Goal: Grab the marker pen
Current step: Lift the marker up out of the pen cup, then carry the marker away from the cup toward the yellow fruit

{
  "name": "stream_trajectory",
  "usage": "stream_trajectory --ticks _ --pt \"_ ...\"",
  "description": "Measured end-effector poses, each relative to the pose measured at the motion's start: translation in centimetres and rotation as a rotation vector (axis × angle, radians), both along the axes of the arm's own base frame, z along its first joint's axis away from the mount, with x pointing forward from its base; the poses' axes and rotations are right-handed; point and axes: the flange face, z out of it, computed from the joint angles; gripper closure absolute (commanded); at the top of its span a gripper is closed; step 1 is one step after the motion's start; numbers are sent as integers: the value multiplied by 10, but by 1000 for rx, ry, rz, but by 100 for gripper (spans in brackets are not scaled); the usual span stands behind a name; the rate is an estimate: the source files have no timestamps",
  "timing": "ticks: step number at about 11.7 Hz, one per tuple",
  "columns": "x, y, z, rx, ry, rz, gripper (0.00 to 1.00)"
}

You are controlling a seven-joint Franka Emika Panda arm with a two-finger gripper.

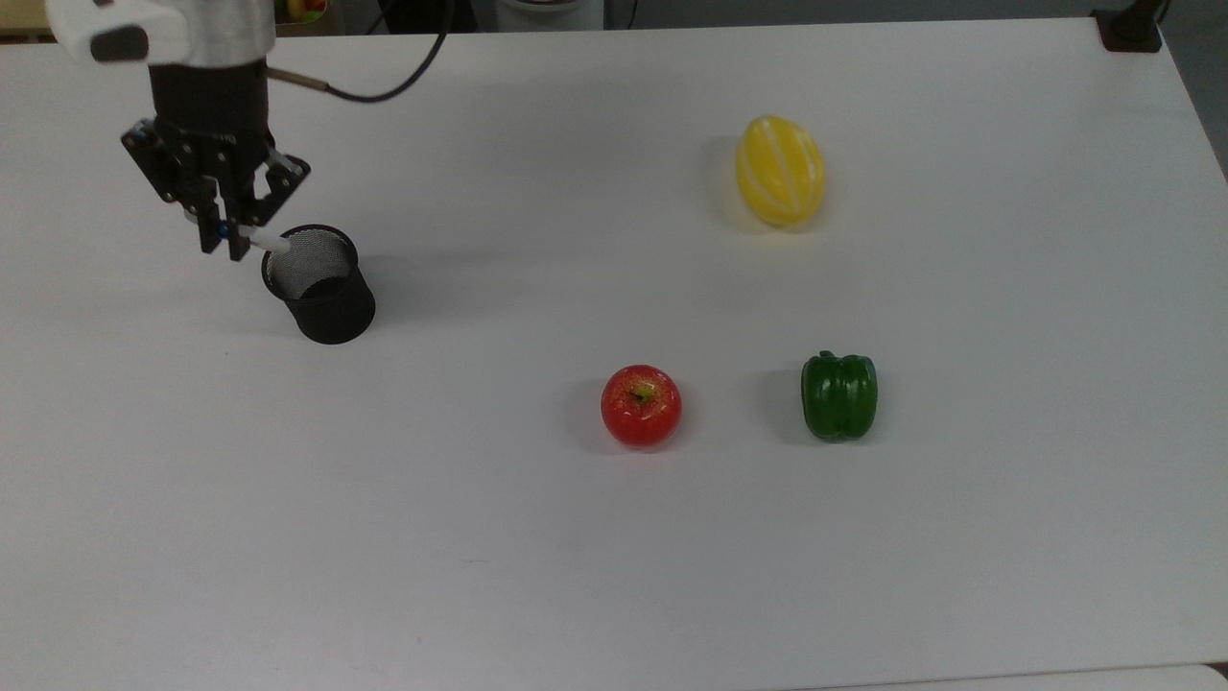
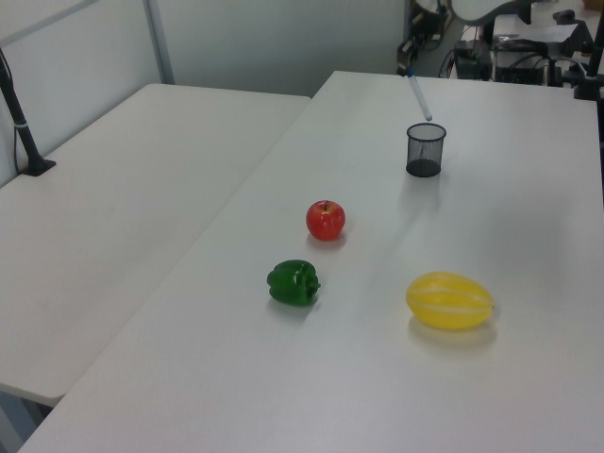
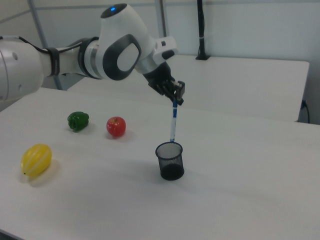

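Note:
My gripper [image 1: 221,235] [image 3: 176,100] is shut on the blue upper end of the marker pen [image 3: 173,122] [image 2: 420,99] [image 1: 264,240]. The white barrel hangs almost upright from the fingers. Its lower tip sits about level with the rim of the black mesh cup [image 3: 170,161] [image 1: 319,284] [image 2: 425,150], just above the opening. In the top view the gripper is up and to the left of the cup.
A red apple [image 1: 641,406], a green bell pepper [image 1: 839,395] and a yellow striped melon [image 1: 780,170] lie on the white table [image 1: 614,557], well to the top view's right of the cup. A second table [image 2: 113,217] stands at the left view's left.

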Motion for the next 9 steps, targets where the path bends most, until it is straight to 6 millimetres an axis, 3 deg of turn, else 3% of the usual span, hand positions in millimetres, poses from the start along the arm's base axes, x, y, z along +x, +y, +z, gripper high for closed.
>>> stream_trajectory --ticks 1,3,5,9 --pt "-2 1 15 -3 -24 -2 94" --pt "-2 10 21 9 -40 -13 94" --pt "4 41 20 38 -47 -9 94" --pt "5 153 9 101 13 59 93"
